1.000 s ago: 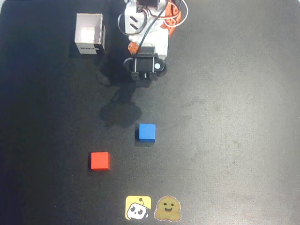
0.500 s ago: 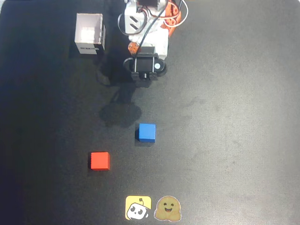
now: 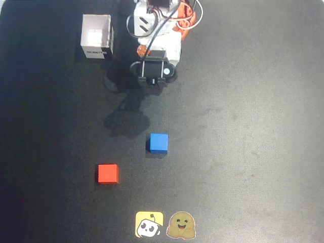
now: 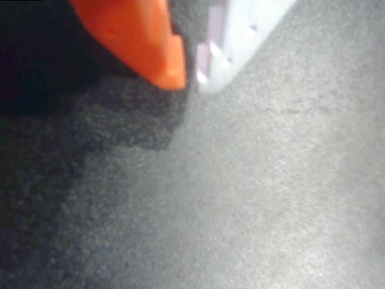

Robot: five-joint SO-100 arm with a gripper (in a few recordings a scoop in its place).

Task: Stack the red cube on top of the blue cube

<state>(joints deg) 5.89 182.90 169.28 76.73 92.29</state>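
- Red cube (image 3: 108,173): plain bright red-orange.
- Blue cube (image 3: 158,143): plain bright blue.
- Table (image 3: 253,126): black, faintly speckled; grey and grainy in the wrist view.
- Box (image 3: 96,36): white-grey, dark label strip.
- Arm (image 3: 157,30): white and orange, black camera housing.
- Gripper (image 4: 189,75): one orange finger, one white.
- Stickers (image 3: 165,225): one yellow, one tan-brown.

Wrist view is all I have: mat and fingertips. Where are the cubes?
Observer: In the overhead view the red cube sits on the mat, down-left of the blue cube, apart from it, not stacked.
Operator: Gripper relative to them?
Observer: The gripper hangs near the top of that picture, up-picture of the blue cube, well short of both cubes.
Operator: Anything else around?
Observer: A white box stands at upper left, away from the cubes.
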